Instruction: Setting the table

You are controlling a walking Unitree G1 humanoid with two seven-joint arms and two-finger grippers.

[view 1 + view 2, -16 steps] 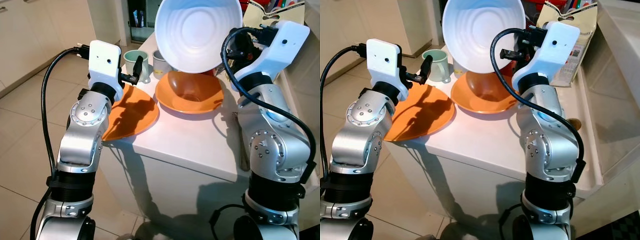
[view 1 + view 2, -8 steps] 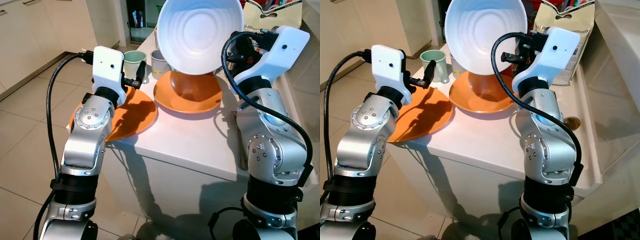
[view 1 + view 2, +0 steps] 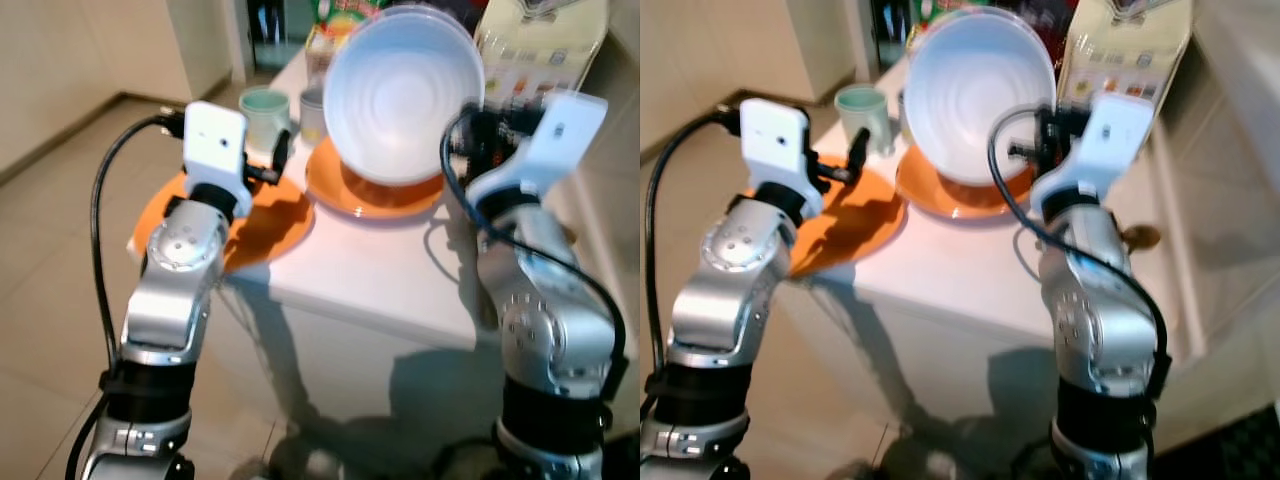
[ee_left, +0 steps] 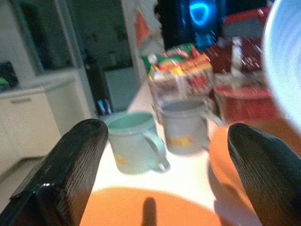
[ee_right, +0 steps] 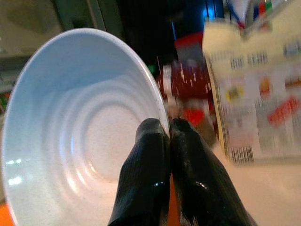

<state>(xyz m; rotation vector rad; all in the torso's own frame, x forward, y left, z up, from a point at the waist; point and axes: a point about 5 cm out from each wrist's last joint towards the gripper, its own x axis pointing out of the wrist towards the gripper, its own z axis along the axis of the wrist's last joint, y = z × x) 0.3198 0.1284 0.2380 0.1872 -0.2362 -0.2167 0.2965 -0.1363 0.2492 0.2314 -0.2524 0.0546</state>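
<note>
A large white bowl (image 3: 400, 95) hangs tilted, its inside facing me, over an orange bowl (image 3: 365, 195) on the white table (image 3: 380, 280). My right gripper (image 5: 167, 125) is shut on the white bowl's (image 5: 80, 141) rim. An orange plate (image 3: 262, 215) lies at the table's left corner. My left gripper (image 3: 272, 160) hovers open over the plate with nothing between its fingers (image 4: 66, 174). Beyond the plate stand a green mug (image 4: 131, 146) and a grey mug (image 4: 186, 127).
A tall printed paper bag (image 3: 545, 40) stands at the table's back right. Snack packets (image 4: 181, 70) and a red box (image 4: 244, 94) crowd the back, behind the mugs. Tiled floor (image 3: 50, 260) lies open to the left of the table.
The whole picture has shifted and blurred, so the camera is moving. The white bowl stays gripped above the orange bowl. My left gripper is still open over the plate.
</note>
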